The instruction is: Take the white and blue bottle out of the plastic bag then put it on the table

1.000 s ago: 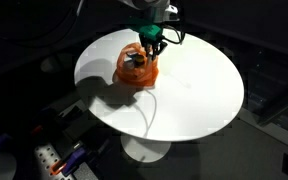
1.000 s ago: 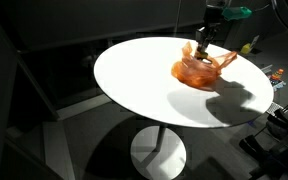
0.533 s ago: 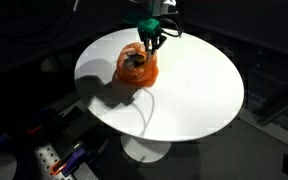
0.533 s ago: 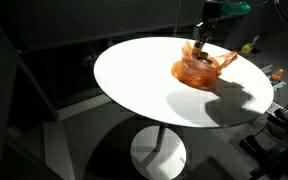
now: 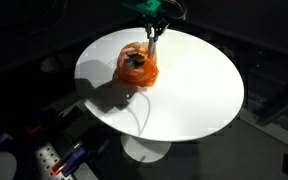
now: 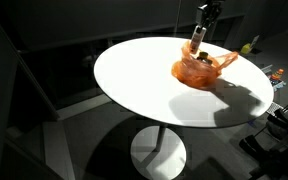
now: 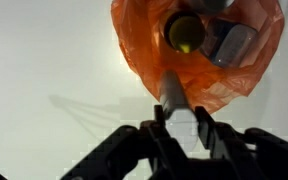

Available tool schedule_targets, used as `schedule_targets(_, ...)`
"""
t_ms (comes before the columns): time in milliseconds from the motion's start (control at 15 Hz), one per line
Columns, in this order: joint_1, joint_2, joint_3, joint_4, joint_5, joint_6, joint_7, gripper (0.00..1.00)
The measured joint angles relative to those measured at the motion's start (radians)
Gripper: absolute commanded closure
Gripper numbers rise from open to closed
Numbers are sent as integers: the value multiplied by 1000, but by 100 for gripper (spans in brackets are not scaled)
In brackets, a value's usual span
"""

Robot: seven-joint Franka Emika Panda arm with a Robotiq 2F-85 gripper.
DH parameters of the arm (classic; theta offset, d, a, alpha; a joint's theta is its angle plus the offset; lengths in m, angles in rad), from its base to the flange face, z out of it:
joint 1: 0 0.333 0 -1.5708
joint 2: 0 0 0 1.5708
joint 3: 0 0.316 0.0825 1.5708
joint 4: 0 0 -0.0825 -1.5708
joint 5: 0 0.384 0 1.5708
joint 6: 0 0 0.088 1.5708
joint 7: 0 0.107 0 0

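Note:
An orange plastic bag (image 5: 136,68) sits on the round white table (image 5: 194,95), also seen in the other exterior view (image 6: 199,70). My gripper (image 5: 154,22) is shut on the top of the white and blue bottle (image 5: 151,40) and holds it upright above the bag, its lower end at the bag's opening (image 6: 196,42). In the wrist view the gripper (image 7: 181,120) clamps the bottle (image 7: 171,92), which reaches down to the bag (image 7: 234,75). A yellow-topped item (image 7: 184,32) and a grey item (image 7: 229,42) lie inside the bag.
The table (image 6: 144,85) stands on a single pedestal foot (image 6: 156,155). A perforated metal plate (image 5: 50,157) lies on the dark floor beside it. Small objects, one yellow-green (image 6: 249,45), stand beyond the table's far edge.
My gripper has risen with the bottle, drawing it up out of the bag. The bag has stayed on the table.

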Motion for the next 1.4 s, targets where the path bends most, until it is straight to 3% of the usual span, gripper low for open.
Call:
schedule_targets(733,-70,-123,-74,-70,20,23,20,89)
schedule_targets(1400,-137,9,-109,-84,60,27,22,89)
